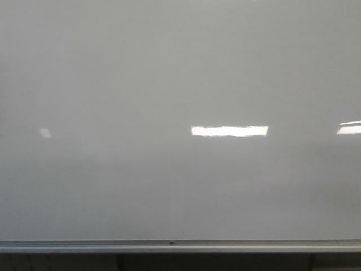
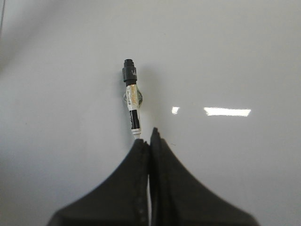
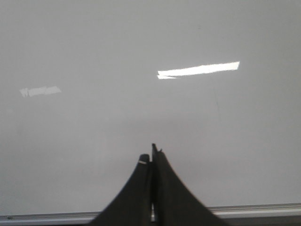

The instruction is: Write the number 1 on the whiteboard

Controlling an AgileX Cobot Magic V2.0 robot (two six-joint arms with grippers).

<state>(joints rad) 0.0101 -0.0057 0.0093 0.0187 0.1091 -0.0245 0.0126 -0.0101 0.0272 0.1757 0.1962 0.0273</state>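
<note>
Left wrist view, left end effector (image 2: 149, 141) closed and empty, marker (image 2: 132, 101) on the whiteboard beyond it, right end effector (image 3: 151, 157) pressed together.

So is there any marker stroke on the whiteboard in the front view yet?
No, the whiteboard shows only bright light reflections above its silver rail, with no black mark anywhere on it.

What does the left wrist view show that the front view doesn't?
Only the left wrist view shows the left gripper, its fingers pressed together on nothing, with a marker on the board beyond them. Only the front view shows the whiteboard's silver bottom rail across its full width; neither arm appears there. Both share the glossy pale board face with bright rectangular light reflections, and in neither is any black stroke for the number 1 visible yet.
</note>
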